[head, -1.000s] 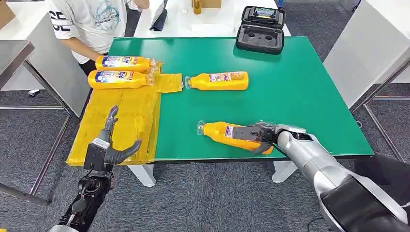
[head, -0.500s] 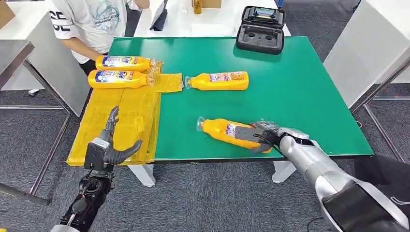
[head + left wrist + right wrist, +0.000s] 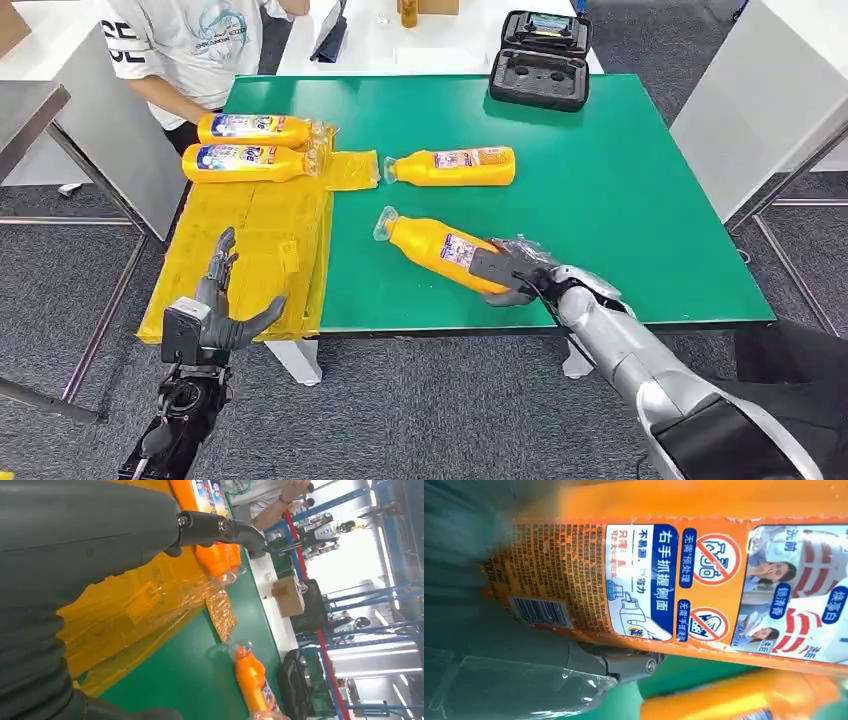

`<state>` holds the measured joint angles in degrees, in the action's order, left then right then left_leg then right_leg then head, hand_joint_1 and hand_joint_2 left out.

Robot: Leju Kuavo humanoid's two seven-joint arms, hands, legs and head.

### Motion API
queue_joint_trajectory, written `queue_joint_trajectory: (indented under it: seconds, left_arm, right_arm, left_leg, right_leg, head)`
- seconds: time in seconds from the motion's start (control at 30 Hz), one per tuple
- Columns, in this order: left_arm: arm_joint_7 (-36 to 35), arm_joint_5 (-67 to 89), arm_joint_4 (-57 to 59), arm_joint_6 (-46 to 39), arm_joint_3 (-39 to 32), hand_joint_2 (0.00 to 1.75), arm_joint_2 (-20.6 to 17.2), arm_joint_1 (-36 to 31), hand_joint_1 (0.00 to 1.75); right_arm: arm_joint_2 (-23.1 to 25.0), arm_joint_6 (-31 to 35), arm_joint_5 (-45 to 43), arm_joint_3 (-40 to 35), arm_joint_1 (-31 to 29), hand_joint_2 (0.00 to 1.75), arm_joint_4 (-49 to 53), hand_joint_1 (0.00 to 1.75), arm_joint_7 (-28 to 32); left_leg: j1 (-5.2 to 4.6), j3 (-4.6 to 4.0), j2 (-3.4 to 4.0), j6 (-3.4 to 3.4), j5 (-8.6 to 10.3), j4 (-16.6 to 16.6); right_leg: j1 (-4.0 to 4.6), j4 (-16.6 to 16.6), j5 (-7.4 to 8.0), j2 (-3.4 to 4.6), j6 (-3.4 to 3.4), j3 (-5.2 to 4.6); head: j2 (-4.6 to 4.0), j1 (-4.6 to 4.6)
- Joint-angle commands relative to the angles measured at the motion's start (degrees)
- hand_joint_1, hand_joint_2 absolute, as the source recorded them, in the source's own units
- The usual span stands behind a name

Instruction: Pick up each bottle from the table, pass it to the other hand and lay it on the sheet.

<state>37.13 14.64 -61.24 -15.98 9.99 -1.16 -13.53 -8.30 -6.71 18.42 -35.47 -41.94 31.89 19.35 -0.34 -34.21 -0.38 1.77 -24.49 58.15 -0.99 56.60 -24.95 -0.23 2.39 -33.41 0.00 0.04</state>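
Note:
My right hand (image 3: pixel 510 270) grips an orange bottle (image 3: pixel 430 247) by its base end, holding it tilted over the green table (image 3: pixel 620 200) with its clear cap toward the far left. The right wrist view is close on that bottle's label (image 3: pixel 684 580). A second orange bottle (image 3: pixel 455 166) lies on the table farther back. Two more bottles (image 3: pixel 250 130) (image 3: pixel 245 163) lie side by side at the far end of the yellow sheet (image 3: pixel 250 250). My left hand (image 3: pixel 215 310) is open, fingers spread, by the sheet's near edge. The left wrist view looks over the sheet (image 3: pixel 135 610) to the lying bottle (image 3: pixel 252 680).
A black case (image 3: pixel 543 60) sits at the table's far edge. A person in a white shirt (image 3: pixel 190 40) stands at the far left corner. White tables flank both sides, with grey carpet below.
My right hand has carried the bottle left and farther over the table, raising it. My left hand has barely moved and stays open.

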Motion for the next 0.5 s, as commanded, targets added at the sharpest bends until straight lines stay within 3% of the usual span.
queue_joint_trajectory:
  seconds: [0.03,0.13,0.27,0.4,0.5]
  left_arm:
    - [-0.8,-6.5,-8.6,5.8,-2.5,1.75,0.3,4.8,0.0]
    - [-0.7,-11.0,-10.6,9.3,-3.6,1.75,-0.5,6.8,0.0]
    - [-2.5,-19.6,-12.2,22.3,-3.6,1.75,-1.5,8.3,0.0]
    - [-5.1,-24.3,-10.0,32.3,-2.7,1.75,-0.3,8.1,0.0]
    - [-5.4,-24.8,-6.8,36.3,-1.3,1.75,0.4,6.6,0.0]
  right_arm:
    - [5.8,4.5,-2.3,11.4,3.1,1.75,11.2,1.73,6.7]
    - [6.6,4.1,-3.7,13.6,3.3,1.75,11.3,1.71,9.0]
    - [7.6,3.6,-2.7,15.0,4.4,1.75,10.8,1.71,10.7]
    - [8.5,1.5,-2.5,16.0,7.2,1.75,12.9,1.71,16.4]
    - [10.1,-0.1,-1.7,16.4,9.0,1.75,14.9,1.71,17.6]
  left_leg:
    - [0.04,0.02,0.27,-0.1,-0.07,0.0]
    - [0.06,0.03,0.27,-0.1,-0.07,0.0]
    - [0.14,0.05,0.3,-0.14,-0.11,0.0]
    - [0.1,0.02,0.19,-0.09,-0.05,0.0]
    - [0.08,0.01,0.17,-0.11,-0.05,0.0]
  right_leg:
    - [0.05,0.0,0.0,0.25,-0.09,-0.06]
    - [0.07,0.0,-0.03,0.23,-0.09,-0.11]
    - [0.14,0.0,-0.03,0.29,-0.13,-0.09]
    - [0.09,-0.1,-0.01,0.17,-0.09,-0.08]
    - [0.07,0.0,-0.03,0.15,-0.11,-0.08]
  head:
    - [0.0,-0.04]
    - [0.0,-0.02]
    - [0.0,-0.04]
    - [0.0,0.0]
    - [0.0,0.0]
